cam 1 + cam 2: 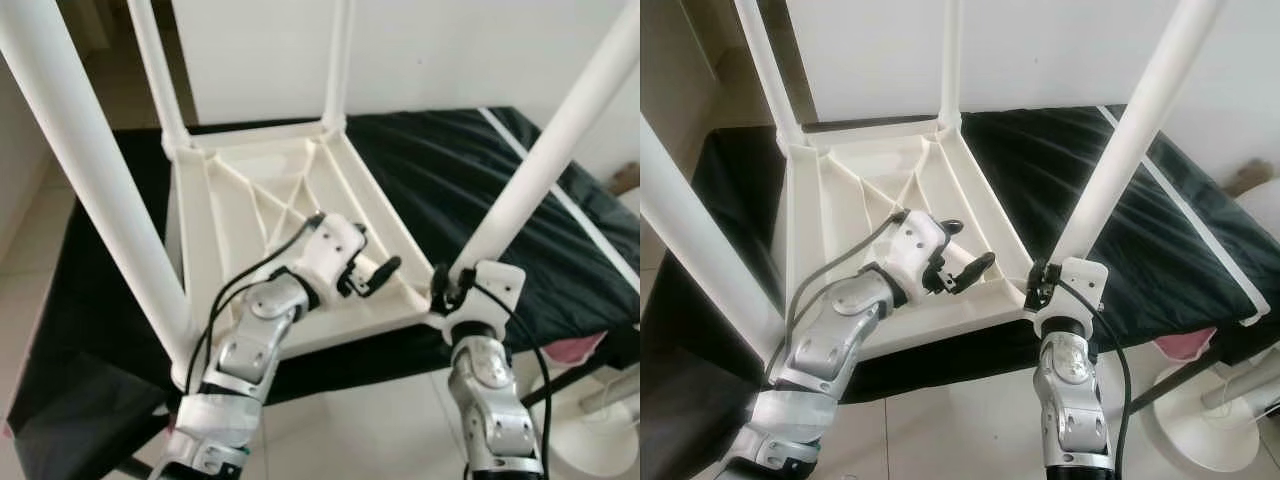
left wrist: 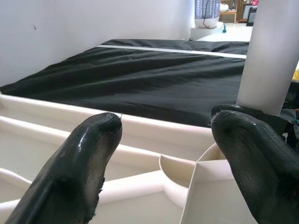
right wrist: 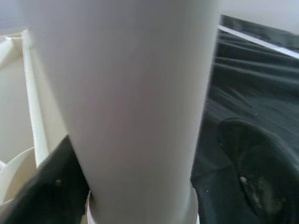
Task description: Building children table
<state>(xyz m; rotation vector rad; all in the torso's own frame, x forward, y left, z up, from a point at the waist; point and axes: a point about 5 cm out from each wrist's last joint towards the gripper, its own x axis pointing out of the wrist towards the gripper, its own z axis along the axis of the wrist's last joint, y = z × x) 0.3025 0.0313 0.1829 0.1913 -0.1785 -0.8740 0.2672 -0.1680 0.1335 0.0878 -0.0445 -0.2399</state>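
A white plastic children's table [image 1: 250, 205] lies upside down on a black-covered bed [image 1: 470, 170], its ribbed underside facing up. All legs stand up from its corners; the near right leg [image 1: 560, 130] rises from the corner closest to my right arm. My left gripper [image 1: 372, 255] hovers open just above the ribs near that corner, nothing between its fingers [image 2: 88, 154]. My right gripper [image 1: 445, 285] sits at the base of the near right leg [image 3: 135, 93], with a finger [image 3: 254, 182] on each side, open around it.
The thick near left leg [image 1: 90, 170] stands close to my left arm. Two thin far legs [image 1: 338, 60] rise by the white wall. A round white stand base [image 1: 600, 440] and a pink item [image 1: 580, 348] are at the bed's right edge, over a tiled floor.
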